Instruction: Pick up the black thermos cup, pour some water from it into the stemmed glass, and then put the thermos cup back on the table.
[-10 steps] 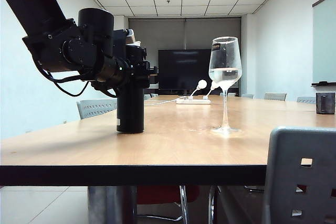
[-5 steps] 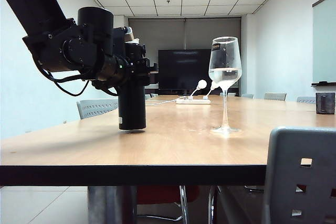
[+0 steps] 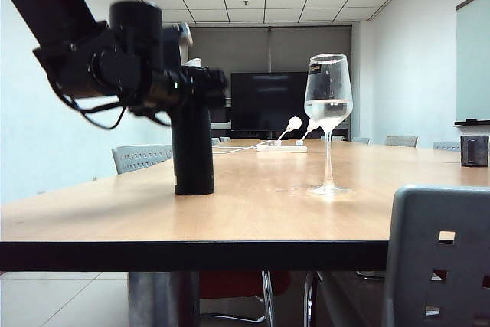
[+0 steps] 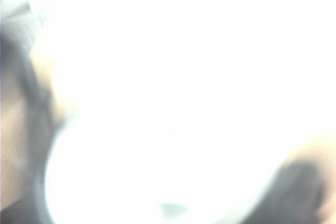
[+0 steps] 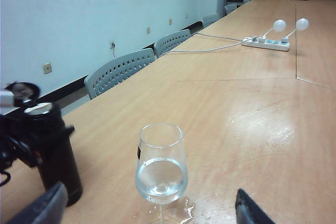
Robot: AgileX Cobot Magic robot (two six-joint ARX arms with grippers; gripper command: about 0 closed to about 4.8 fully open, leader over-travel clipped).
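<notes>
**Thermos cup standing on the counter, glass holding water**

The black thermos cup (image 3: 192,155) stands upright on the wood-grain counter (image 3: 253,212), well left of the stemmed glass (image 3: 328,112), which holds some water. The left gripper (image 3: 200,88) sits blurred at the cup's top; its jaws are opening to let go. The right gripper (image 5: 149,208) hangs spread apart near the glass, holding nothing.

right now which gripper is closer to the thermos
Left. The left gripper is right at the upper part of the black thermos, which stands on the table. The right gripper hangs back, open, with the wine glass between its fingers' view.
</notes>
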